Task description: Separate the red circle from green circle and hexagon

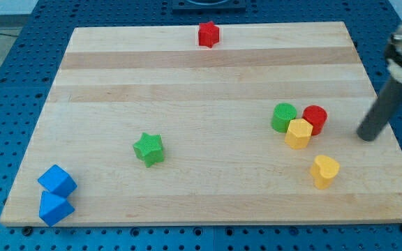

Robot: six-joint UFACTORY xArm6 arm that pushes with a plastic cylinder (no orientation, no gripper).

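The red circle sits at the view's right, touching the green circle on its left and the yellow hexagon just below them. The three form a tight cluster. My tip is on the board to the right of the cluster, about a block and a half's width from the red circle and apart from it. The dark rod slants up toward the view's right edge.
A yellow heart-shaped block lies below the cluster. A green star sits left of centre. Two blue blocks are at the bottom left corner. A red block is at the top edge.
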